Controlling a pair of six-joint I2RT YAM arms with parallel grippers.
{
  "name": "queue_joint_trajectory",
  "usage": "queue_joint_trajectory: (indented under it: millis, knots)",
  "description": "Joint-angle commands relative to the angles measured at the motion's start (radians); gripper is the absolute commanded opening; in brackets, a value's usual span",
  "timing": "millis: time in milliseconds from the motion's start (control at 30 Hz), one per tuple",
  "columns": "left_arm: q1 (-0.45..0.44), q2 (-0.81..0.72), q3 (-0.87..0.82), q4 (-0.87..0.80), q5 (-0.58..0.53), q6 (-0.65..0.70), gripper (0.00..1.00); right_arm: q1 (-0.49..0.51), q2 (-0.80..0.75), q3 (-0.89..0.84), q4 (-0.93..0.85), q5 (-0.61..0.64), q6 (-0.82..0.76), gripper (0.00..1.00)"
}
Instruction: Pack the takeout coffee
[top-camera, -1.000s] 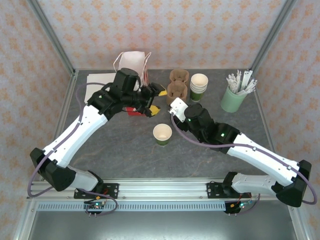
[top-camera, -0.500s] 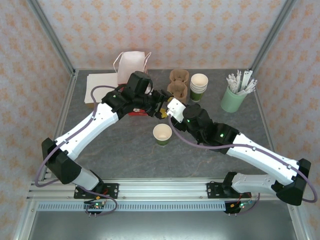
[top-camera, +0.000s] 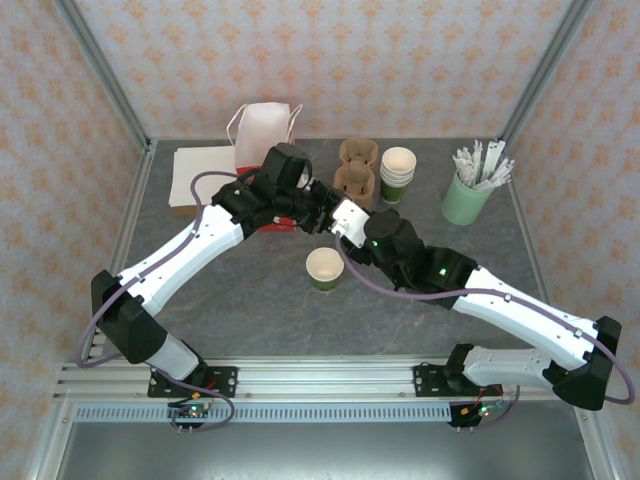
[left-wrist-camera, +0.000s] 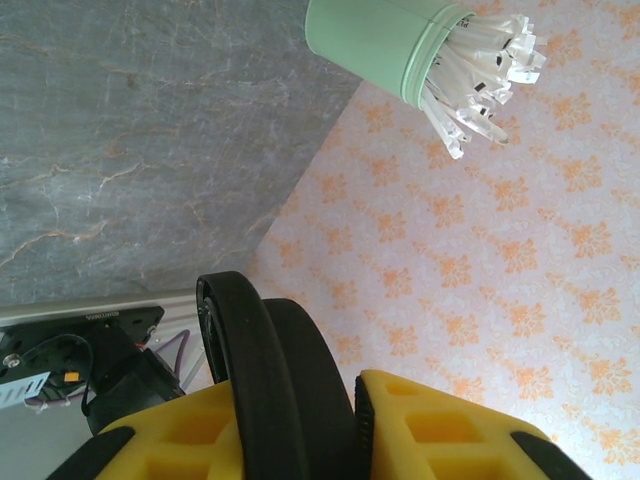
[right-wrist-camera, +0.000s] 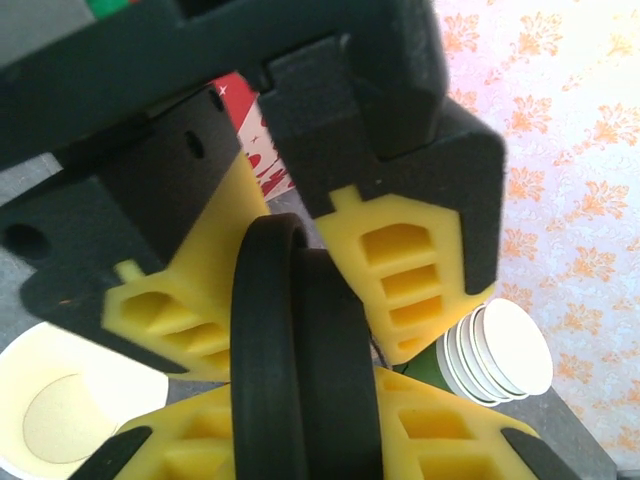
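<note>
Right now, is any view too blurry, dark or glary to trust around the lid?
Top external: sharp, evenly lit, soft shadows on the table. Left wrist: the black lid and yellow fingers sit close to the lens and look soft; the green holder of wrapped sticks is crisper. Right wrist: bright, no glare, but the lid reads dark with little detail.

Overhead looks down on table (top-camera: 250, 290), wrist cameras close, sharing black lid (right-wrist-camera: 300, 360)

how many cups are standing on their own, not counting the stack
1: an open green cup stands alone near the middle of the table, nearer than the stack of cups. Arms may hide others.
</note>
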Motion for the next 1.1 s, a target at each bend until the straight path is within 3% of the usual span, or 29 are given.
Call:
queue_joint_trajectory:
  millis: [0,167,300,600,733,833,1067]
  knots:
    - [-0.005,0.004,0.037,-0.021,0.002,0.055,0.2,-0.002,-0.021,0.016,-0.027,0.024,0.026,0.27]
    - [-0.005,0.007,0.066,-0.054,-0.028,0.136,0.12,-0.002,-0.036,0.015,-0.06,0.017,0.073,0.42]
    - [-0.002,0.01,0.122,-0.134,-0.077,0.282,0.1,-0.008,-0.059,0.022,-0.102,0.001,0.131,0.6]
    - [0.021,0.012,0.165,-0.183,-0.112,0.676,0.03,-0.176,-0.191,0.042,-0.201,-0.38,0.321,0.97]
    - [0.027,-0.005,0.159,-0.186,-0.133,0.818,0.03,-0.302,-0.241,0.006,-0.188,-0.596,0.387,0.99]
    - [0.027,-0.028,0.136,-0.157,-0.119,0.895,0.03,-0.367,-0.285,-0.067,-0.082,-0.74,0.417,0.99]
    - [0.027,-0.075,0.058,-0.04,-0.043,0.96,0.03,-0.376,-0.366,-0.269,0.281,-0.845,0.369,0.99]
